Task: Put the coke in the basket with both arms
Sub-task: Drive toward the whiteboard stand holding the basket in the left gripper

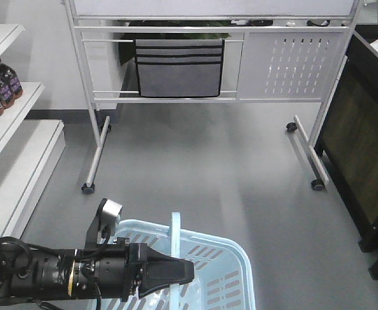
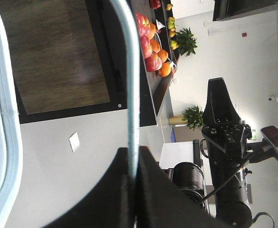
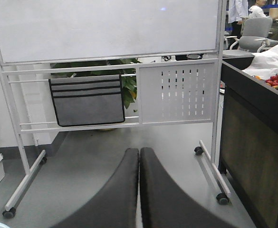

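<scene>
Left arm (image 1: 79,274) jaws clamp the basket (image 1: 245,265) handle (image 1: 175,234) — thin, so it could slip or swing; right arm (image 2: 223,142) jaws are together, empty — no coke in view.

Wheeled whiteboard stand (image 1: 285,64) on grey floor (image 1: 201,155)
A grey pocket organiser (image 1: 179,68) hangs from its rails, a leafy plant (image 3: 129,90) behind — white shelves (image 1: 17,116) holding dark bottles (image 1: 1,87) at the left, a dark wooden cabinet (image 1: 357,135) at the right, fruit (image 3: 277,81) piled on top.
</scene>
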Robot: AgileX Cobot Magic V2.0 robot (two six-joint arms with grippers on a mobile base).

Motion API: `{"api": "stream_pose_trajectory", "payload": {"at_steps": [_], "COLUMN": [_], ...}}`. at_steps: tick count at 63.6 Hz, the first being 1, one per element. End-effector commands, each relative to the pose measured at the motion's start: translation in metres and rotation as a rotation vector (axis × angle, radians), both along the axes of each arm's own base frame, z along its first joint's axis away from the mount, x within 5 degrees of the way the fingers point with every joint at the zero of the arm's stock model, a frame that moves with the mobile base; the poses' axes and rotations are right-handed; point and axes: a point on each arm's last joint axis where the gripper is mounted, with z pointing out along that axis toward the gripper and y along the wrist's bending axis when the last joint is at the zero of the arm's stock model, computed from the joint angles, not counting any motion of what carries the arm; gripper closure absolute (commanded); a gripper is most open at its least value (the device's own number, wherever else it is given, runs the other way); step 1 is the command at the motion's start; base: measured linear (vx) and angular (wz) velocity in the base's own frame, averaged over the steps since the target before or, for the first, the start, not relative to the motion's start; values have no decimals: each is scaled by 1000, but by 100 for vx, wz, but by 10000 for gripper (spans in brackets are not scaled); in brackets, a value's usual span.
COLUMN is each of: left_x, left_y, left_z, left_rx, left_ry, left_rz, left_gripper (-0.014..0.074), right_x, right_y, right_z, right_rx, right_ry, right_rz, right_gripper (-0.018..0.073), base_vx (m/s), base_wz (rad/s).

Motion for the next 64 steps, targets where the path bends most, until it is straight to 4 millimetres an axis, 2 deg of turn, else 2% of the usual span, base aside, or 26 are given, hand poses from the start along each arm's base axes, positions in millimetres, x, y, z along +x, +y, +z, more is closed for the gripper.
{"api": "stream_pose_trajectory", "payload": {"at_steps": [1, 64], "left_x": [-7, -7], "left_y": [-3, -3], "left_z": [35, 35], "left_rx": [-256, -256], "left_ry": [-70, -70], "left_rz": [-72, -72], "left_gripper": [603, 603], "right_x": [-1, -1], "right_y": [0, 0], "right_z": [3, 3], "right_rx": [-8, -8], "right_ry": [-78, -78], "right_rz": [-4, -4], "right_gripper": [568, 568], "base_vx": [3, 4], "base_wz": [-12, -10]}}
